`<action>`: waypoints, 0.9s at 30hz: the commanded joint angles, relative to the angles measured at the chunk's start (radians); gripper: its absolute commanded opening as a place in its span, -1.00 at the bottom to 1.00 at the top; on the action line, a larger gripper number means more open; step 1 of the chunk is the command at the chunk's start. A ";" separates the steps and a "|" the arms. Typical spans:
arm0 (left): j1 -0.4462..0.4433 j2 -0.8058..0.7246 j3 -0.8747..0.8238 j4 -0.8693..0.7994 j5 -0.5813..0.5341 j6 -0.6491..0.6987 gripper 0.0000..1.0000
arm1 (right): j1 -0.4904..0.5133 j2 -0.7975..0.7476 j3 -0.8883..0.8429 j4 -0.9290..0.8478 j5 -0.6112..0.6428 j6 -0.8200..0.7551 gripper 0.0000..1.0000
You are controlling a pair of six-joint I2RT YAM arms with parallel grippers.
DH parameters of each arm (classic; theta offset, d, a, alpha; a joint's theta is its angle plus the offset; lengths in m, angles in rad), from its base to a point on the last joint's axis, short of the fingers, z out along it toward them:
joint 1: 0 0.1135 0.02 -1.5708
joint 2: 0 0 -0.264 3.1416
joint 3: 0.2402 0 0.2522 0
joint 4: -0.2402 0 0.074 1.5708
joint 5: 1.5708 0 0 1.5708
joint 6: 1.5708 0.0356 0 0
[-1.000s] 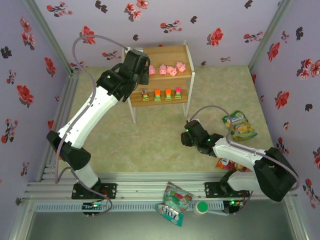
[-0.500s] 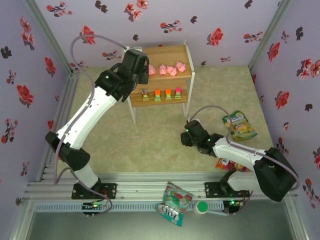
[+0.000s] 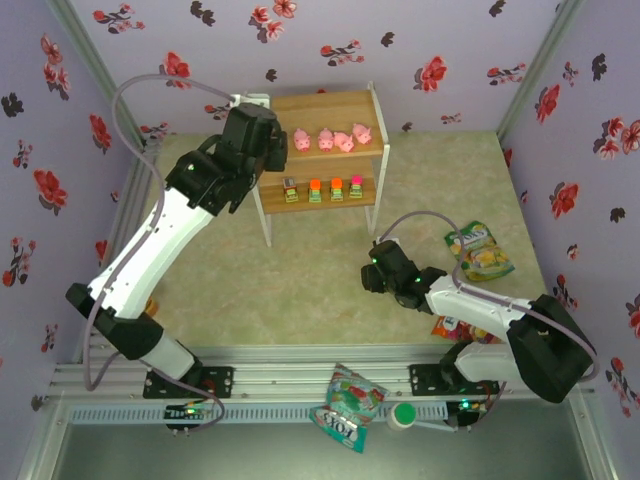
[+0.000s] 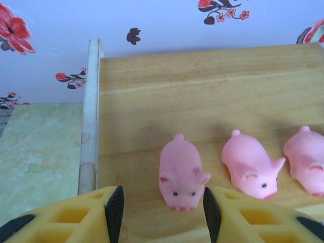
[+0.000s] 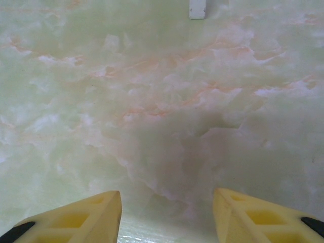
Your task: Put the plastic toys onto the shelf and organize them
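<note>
"Where's the left claw?"

"My left gripper [image 4: 162,217] hovers over the top board of the light wooden two-tier shelf [image 4: 212,86]; jaws stand partly apart, gripping nothing; a small pink plastic pig [image 4: 179,172] lies on the board with its snout in the gap; two further pigs [image 4: 248,164] lie beside it."

"The blocky ones?"

"Four little green-based block toys [image 3: 322,189] line the lower board; my right gripper [image 5: 167,202] hangs over the marbled green floor [image 5: 162,101], jaws apart, empty."

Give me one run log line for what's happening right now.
left pincer: open, tips flanking leftmost pig on shelf top board | right pincer: open, empty, above floor | four blocky toys: lower tier
</note>
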State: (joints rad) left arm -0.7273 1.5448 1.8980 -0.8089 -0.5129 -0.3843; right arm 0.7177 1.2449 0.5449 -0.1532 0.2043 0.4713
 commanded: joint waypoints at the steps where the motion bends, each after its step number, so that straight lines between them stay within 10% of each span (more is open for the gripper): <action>1: -0.014 -0.064 -0.049 0.052 -0.029 0.026 0.01 | -0.002 -0.004 0.010 0.010 0.031 -0.011 0.07; 19: -0.048 -0.313 -0.434 0.163 -0.019 0.001 0.36 | -0.003 -0.065 -0.008 -0.007 0.111 -0.001 0.32; 27: -0.056 -0.369 -0.573 0.216 -0.002 0.014 0.92 | -0.005 -0.123 -0.026 -0.011 0.167 0.013 0.66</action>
State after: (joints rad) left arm -0.7773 1.2034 1.3582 -0.6411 -0.5148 -0.3809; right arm 0.7177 1.1503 0.5362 -0.1539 0.3126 0.4732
